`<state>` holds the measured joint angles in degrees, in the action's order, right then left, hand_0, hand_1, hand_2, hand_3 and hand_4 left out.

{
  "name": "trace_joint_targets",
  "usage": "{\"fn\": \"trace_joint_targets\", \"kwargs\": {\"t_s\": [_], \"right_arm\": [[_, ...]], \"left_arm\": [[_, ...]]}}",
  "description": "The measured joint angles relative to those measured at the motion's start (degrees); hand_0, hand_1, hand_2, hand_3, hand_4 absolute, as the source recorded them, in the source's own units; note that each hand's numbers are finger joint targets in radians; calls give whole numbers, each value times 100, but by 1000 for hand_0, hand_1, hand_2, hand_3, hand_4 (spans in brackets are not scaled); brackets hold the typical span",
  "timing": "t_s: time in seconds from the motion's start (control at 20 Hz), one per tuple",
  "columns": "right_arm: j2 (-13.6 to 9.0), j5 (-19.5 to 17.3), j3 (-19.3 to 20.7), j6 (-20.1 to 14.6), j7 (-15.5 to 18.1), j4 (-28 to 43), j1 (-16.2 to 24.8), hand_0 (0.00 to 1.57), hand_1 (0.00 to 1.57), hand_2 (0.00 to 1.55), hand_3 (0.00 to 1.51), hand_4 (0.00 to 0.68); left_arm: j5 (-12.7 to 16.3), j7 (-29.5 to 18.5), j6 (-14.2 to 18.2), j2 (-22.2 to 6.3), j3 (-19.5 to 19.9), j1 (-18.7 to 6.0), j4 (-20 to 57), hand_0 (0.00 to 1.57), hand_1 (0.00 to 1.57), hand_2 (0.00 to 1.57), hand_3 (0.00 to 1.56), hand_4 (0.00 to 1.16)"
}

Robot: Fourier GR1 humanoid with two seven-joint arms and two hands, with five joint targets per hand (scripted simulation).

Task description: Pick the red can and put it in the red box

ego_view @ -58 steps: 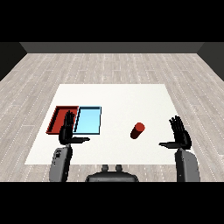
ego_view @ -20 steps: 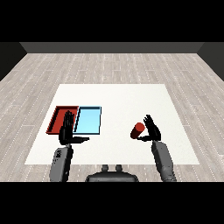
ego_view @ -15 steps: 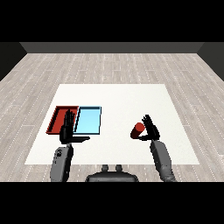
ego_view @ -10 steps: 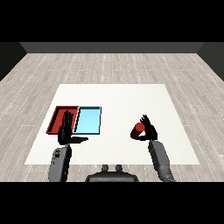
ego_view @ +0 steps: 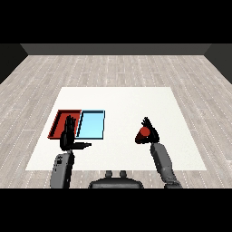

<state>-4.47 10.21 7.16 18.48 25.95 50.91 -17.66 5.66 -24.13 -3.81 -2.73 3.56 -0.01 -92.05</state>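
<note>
The right hand [ego_view: 149, 132] had its fingers still straight beside the red can [ego_view: 144, 132] on the desk [ego_view: 122, 97], well apart from the red tray [ego_view: 58, 123]. I judged grasping underway; lifting and carrying leftward next. The left hand [ego_view: 69, 136] hovered, fingers straight.

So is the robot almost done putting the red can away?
Not yet. The right hand has reached the red can but its fingers are still straight beside it, so the grab isn't done. The can is on the table's right side, far from the red tray, which holds no can. Left: grabbing it, carrying it across past the light blue tray and setting it in.
</note>
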Motion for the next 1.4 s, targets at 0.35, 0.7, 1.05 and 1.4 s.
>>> {"fn": "trace_joint_targets", "kwargs": {"t_s": [0.35, 0.7, 1.05, 1.4], "right_arm": [[126, -36, -72, -110, 12, -247, -191, 0, 0, 0, 0, 0], [191, -217, -86, -606, -40, -421, -350, 510, 510, 670, 430, 0], [269, -506, -83, -1450, -56, -532, -415, 1472, 1472, 1456, 1404, 600], [286, -663, -189, -1741, -17, -450, -417, 1467, 1467, 1441, 1378, 598]], "left_arm": [[0, 260, 118, 3, 17, -108, -243, 0, 0, 0, 0, 0], [-18, 54, 98, 41, 18, -96, -51, 0, 0, 0, 0, 0], [-88, 10, 125, 78, -50, 4, -99, 0, 0, 0, 0, 0], [-43, -3, 68, -7, 54, -201, 131, 0, 0, 0, 0, 0]]}}
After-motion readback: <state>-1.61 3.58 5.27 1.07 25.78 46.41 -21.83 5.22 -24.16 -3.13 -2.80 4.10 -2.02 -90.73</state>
